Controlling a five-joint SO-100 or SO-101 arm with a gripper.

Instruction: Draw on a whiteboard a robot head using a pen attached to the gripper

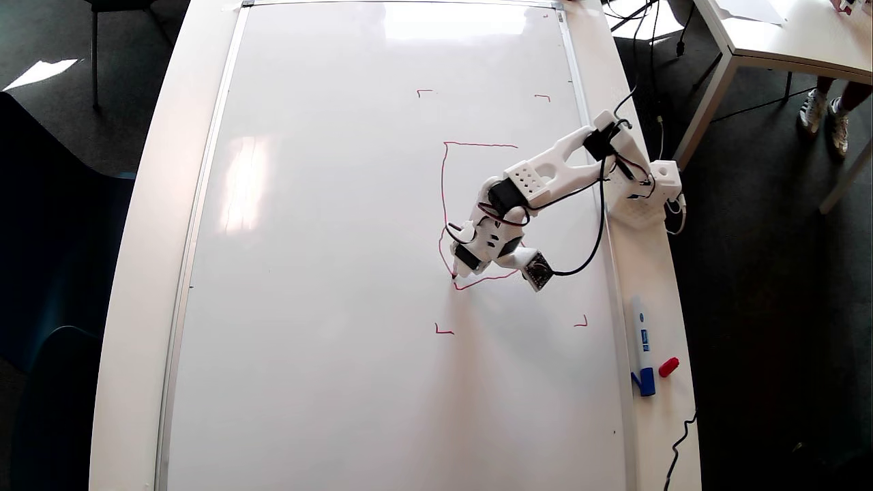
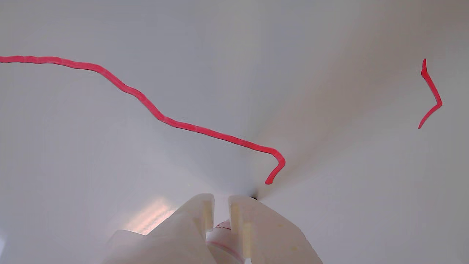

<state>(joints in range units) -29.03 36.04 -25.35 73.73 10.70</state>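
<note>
The whiteboard (image 1: 327, 273) fills most of the overhead view. On it is the red robot head (image 1: 443, 177), a wobbly outline showing a top edge, a left side and a slanting bottom stroke; the arm hides the rest. My white gripper (image 1: 457, 273) reaches down at the outline's lower left corner. In the wrist view the gripper (image 2: 221, 200) is shut on the pen (image 2: 220, 234), a white barrel with red marks held between the fingers (image 2: 256, 227). The tip is down at the whiteboard (image 2: 110, 165), just below the hooked end of the red line (image 2: 220, 135).
Small red corner marks (image 1: 443, 331) (image 1: 581, 322) (image 1: 424, 91) (image 1: 543, 97) frame the drawing area, and one mark (image 2: 430, 95) shows at the wrist view's right. A blue-capped marker (image 1: 641, 344) and a red cap (image 1: 669, 367) lie on the table's right rim near the arm base (image 1: 644, 198).
</note>
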